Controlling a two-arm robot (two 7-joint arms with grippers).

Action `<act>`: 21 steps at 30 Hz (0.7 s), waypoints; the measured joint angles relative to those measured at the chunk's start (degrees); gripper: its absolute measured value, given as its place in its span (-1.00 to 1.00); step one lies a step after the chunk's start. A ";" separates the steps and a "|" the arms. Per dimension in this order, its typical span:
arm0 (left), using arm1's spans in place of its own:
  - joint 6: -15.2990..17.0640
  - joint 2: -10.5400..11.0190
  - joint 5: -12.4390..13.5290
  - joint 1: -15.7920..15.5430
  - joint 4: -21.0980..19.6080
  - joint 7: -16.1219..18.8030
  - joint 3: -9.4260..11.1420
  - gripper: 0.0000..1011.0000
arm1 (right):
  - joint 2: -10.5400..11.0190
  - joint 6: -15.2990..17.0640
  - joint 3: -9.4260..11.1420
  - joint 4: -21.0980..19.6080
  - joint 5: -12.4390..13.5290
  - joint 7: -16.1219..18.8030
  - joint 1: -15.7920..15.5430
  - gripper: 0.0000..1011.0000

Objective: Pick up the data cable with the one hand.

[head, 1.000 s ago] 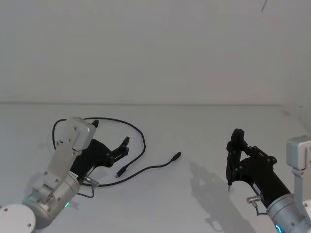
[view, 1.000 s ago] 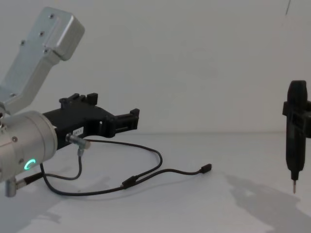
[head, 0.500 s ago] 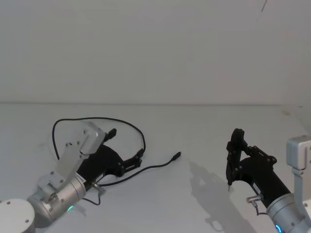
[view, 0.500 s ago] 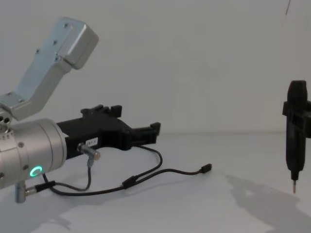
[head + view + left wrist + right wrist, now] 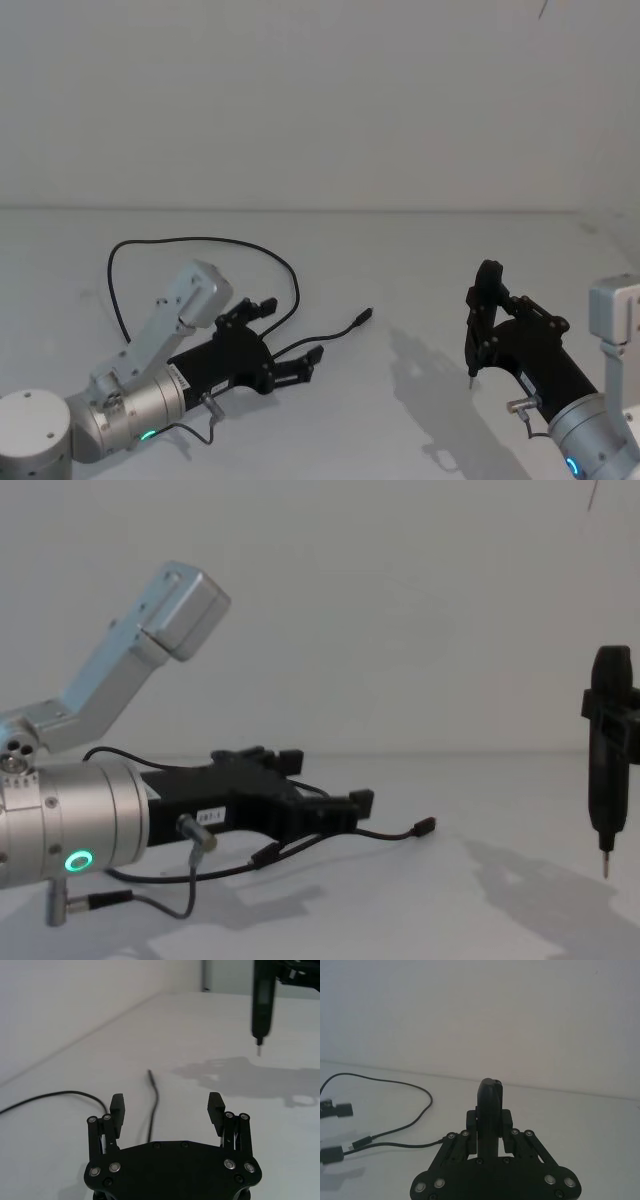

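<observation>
The data cable lies on the white table as a thin black loop with one end ending in a small plug; its other plug sits just below my left gripper. My left gripper, black and angular, hovers low over the cable and is open. In the left wrist view one end runs on the table between the spread fingers of the left gripper, untouched. My right gripper hangs at the right, shut on a slim black stick with a pointed tip.
A thin wire with silver plugs dangles from my left wrist near the cable. The table's back edge meets a plain wall. The stick's shadow falls on the bare table between the arms.
My left gripper has swung to the right, dropping lower over the cable. The cable and the right arm have not moved.
</observation>
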 joint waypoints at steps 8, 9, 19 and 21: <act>0.99 -0.23 -2.45 -4.10 5.87 -9.00 2.37 0.98 | 0.00 0.00 0.00 0.00 0.00 0.00 0.00 -0.45; 1.09 -0.32 -2.62 -4.55 6.53 -9.81 2.60 0.98 | 0.00 0.00 0.00 0.00 0.00 0.00 0.00 -0.45; 2.01 -1.67 -4.13 -10.27 15.49 -18.80 5.48 0.98 | 0.00 0.00 0.00 0.00 0.00 0.00 0.00 -0.45; 1.81 -2.01 -4.21 -11.28 17.15 -19.96 5.96 0.98 | 0.00 0.00 0.00 0.00 0.00 0.00 0.00 -0.45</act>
